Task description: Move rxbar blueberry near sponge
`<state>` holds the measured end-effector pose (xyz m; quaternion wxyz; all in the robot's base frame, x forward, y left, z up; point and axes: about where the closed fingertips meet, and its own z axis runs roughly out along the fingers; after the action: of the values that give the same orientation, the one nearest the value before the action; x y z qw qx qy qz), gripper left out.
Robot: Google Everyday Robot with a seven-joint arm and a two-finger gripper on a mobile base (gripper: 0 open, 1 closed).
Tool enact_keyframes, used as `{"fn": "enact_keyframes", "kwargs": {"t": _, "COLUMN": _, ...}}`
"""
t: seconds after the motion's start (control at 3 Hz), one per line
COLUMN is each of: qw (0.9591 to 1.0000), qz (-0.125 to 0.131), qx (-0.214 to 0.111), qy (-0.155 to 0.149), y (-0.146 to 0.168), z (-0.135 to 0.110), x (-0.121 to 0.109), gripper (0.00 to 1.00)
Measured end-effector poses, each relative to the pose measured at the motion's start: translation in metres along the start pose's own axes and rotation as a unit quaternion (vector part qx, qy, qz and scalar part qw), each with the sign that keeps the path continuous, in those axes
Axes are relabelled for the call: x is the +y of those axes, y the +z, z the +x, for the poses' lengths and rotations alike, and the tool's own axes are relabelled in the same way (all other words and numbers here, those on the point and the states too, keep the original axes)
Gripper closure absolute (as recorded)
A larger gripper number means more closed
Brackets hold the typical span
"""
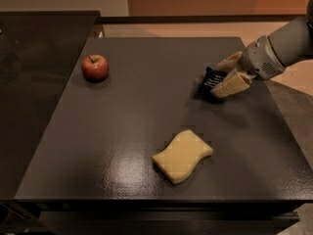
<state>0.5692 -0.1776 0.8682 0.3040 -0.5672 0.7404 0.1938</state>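
The rxbar blueberry (210, 81), a small dark bar with white text, is held between my gripper's tan fingers (231, 85) at the right of the dark table, slightly above its surface. My gripper (218, 77) reaches in from the right edge and is shut on the bar. The sponge (182, 155), pale yellow with wavy sides, lies flat near the table's front, below and left of the gripper, well apart from the bar.
A red apple (95, 67) stands at the table's back left. The dark table (122, 131) ends at a front edge just below the sponge. A dark glossy counter (34, 58) adjoins on the left. Grey floor lies to the right.
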Motion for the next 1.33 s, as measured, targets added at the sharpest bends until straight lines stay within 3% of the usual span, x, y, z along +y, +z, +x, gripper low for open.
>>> {"fn": "enact_keyframes", "kwargs": {"t": 1.0, "qw": 0.9955, "qz": -0.059, "qx": 0.041, "qy": -0.062, "y": -0.006, "z": 0.009, "x": 0.08, "gripper": 1.0}}
{"fn": "enact_keyframes", "kwargs": {"t": 1.33, "qw": 0.9921, "qz": -0.079, "qx": 0.047, "qy": -0.085, "y": -0.005, "z": 0.008, "x": 0.1, "gripper": 0.85}}
